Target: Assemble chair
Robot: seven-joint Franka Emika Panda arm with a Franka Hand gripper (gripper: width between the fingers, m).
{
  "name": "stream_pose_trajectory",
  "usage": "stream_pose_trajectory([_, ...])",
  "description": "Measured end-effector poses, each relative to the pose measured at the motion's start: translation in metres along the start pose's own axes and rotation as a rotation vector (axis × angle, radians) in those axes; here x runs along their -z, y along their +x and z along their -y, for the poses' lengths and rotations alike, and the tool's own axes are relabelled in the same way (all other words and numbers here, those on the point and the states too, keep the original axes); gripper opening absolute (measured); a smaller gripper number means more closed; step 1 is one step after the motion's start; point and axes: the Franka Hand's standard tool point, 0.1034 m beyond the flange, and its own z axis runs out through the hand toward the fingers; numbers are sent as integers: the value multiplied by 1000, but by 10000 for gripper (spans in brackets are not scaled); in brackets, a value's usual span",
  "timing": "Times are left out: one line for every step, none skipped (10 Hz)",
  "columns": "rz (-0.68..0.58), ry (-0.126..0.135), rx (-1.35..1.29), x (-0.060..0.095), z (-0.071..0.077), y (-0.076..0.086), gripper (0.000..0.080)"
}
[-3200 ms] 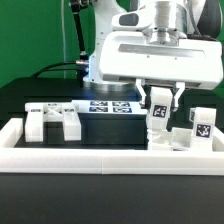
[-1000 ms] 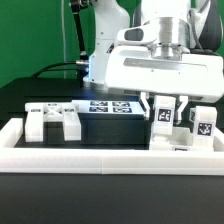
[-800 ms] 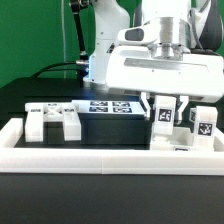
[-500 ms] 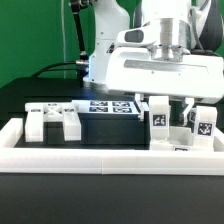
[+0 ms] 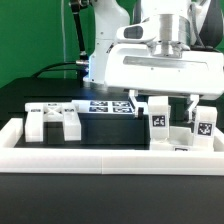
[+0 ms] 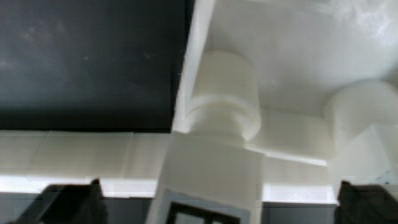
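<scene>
Border frame: ran along the near edge of the table, with all loose parts behind it.
Chair post: stood upright just behind the frame's front rail, toward the exterior view's right, tag facing the camera.
Change: a second earlier the jaws were clamped on this post. They had since spread fully and the post stood on its own.
Meaning for task: judged a release. The post was joined to another part.
Gripper: hung directly over the post top, jaws wide open, one finger on each side with a gap to the post. It held nothing.
Wrist view: the post ran up between the dark fingertips.
Second tagged part: just beside the post, nearer the right edge.
Blocky chair parts: near the left edge.
Marker board: flat, farther back at centre.
</scene>
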Motion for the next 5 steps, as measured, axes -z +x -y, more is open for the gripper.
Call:
stream_pose_trajectory([-1, 3, -2, 3, 0, 3, 649])
stream_pose_trajectory([-1, 7, -4, 9, 0, 9, 649])
stream_pose_trajectory([5, 12, -6, 15, -2, 14, 649])
stream_pose_trajectory([6, 15, -10, 20, -3, 20, 649])
stream_pose_trajectory([18, 18, -15, 24, -5, 23, 649])
